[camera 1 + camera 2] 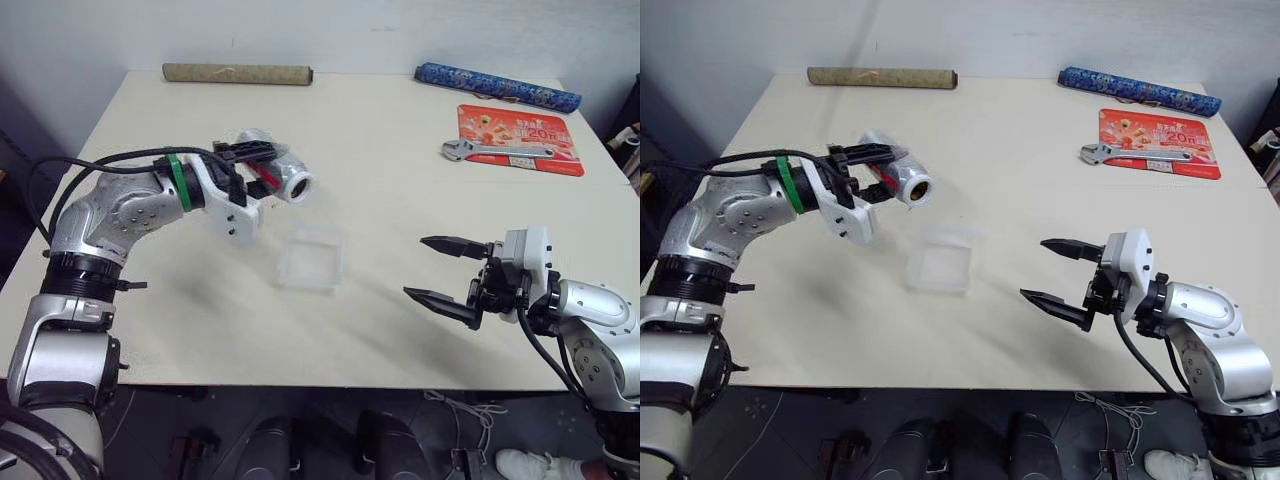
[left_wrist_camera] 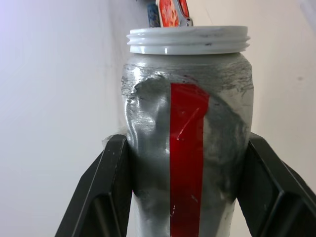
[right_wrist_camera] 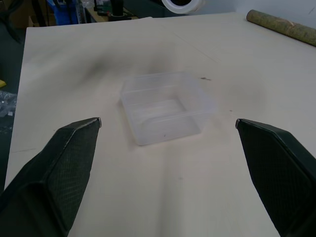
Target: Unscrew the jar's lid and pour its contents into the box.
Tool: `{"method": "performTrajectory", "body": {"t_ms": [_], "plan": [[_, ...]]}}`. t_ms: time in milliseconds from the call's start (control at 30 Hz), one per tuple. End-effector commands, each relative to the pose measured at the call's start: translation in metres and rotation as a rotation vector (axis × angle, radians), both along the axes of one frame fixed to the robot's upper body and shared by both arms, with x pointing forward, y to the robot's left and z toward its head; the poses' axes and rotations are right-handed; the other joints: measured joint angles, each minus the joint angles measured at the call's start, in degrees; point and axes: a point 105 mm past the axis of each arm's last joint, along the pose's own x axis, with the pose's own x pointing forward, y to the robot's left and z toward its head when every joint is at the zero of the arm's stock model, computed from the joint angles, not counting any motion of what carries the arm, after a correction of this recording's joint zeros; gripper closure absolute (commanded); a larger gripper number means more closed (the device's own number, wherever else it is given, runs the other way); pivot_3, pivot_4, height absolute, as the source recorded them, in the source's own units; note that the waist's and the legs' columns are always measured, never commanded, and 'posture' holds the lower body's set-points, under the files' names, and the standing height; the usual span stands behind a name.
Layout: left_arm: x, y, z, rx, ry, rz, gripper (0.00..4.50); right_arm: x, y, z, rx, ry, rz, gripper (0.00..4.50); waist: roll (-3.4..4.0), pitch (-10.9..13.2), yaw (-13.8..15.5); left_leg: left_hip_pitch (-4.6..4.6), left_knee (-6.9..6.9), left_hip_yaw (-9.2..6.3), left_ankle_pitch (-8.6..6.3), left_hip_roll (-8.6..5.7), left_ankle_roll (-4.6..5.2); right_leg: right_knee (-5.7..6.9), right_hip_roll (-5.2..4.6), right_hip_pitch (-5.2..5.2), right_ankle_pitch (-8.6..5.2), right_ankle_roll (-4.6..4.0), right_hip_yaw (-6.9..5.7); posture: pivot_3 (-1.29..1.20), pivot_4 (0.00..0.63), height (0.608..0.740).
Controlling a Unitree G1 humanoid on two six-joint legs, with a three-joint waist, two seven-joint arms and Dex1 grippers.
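Nearest you, the right hand (image 1: pixel 437 270) hangs low over the desk (image 1: pixel 400 130), jaws wide and empty. The left hand (image 1: pixel 262 165) clamps the jar (image 1: pixel 283 178), lid off, tipped level above and behind the box (image 1: pixel 311 256). Its mouth sits beside the box's far edge, so you risk the contents landing on the desk.

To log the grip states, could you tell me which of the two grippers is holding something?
The left gripper: its fingers clamp the jar, tipped sideways above the table. The right gripper is open and empty.
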Motion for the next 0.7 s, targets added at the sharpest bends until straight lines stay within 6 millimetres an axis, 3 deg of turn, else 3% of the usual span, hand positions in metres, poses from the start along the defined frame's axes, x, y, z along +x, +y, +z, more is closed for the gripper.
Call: {"method": "performTrajectory", "body": {"t_ms": [33,200,400,700], "plan": [[0.002,-0.005,0.005,0.156,-0.271,-0.034,2.13,-0.001,0.001,0.005,0.021,-0.021,-0.006,0.02,-0.01,0.0,0.0,0.00,0.00,0.01,-0.01,0.00,0.01,0.01,0.00,0.00,0.00,0.00,0.01,0.00,0.150,0.740],[0.004,-0.014,0.004,0.226,-0.454,-0.105,2.13,0.000,0.002,0.003,0.033,-0.016,-0.012,0.02,-0.08,0.0,0.1,-0.06,0.00,0.01,-0.01,0.02,0.08,0.04,-0.01,-0.07,0.01,0.01,0.04,0.00,0.150,0.740],[-0.013,-0.030,-0.001,0.251,-0.654,-0.252,2.13,0.001,0.003,0.001,0.047,-0.011,-0.018,0.02,-0.14,0.0,0.2,-0.59,0.11,-0.05,0.06,-0.03,0.15,0.14,-0.07,-0.54,0.02,0.05,-0.04,0.00,0.150,0.740],[-0.011,-0.023,-0.012,0.281,-0.641,-0.255,2.13,0.004,0.004,0.001,0.070,-0.011,-0.030,0.02,-0.16,0.0,0.1,-0.61,0.13,-0.05,0.22,-0.07,0.17,0.16,-0.09,-0.53,0.06,0.12,-0.03,0.00,0.150,0.740]]}}
